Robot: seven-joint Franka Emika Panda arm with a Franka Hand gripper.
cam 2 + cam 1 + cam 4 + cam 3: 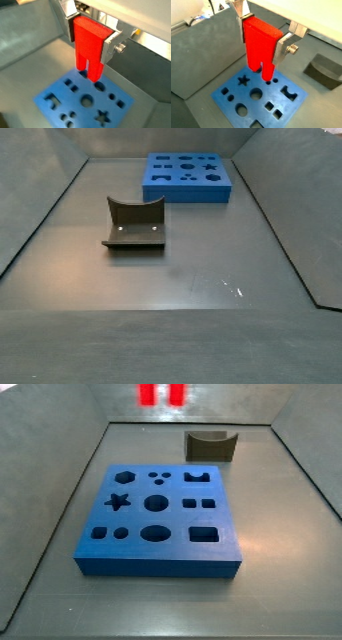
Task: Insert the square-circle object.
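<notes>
The square-circle object (258,50) is a bright red upright block with two short legs at its bottom. My gripper (262,42) is shut on its upper part, one silver finger on each side; both wrist views show this (90,40). The block (87,52) hangs legs-down above the blue board (272,94), which has several cut-out holes. In a side view only the red legs (160,394) show, at the upper edge, well above the board (160,562). The gripper is out of view in both side views.
The dark fixture (210,446) stands on the grey floor beyond the board, and also shows in a wrist view (324,72). In a side view the fixture (134,225) is nearer than the board (187,196). Grey walls enclose the floor.
</notes>
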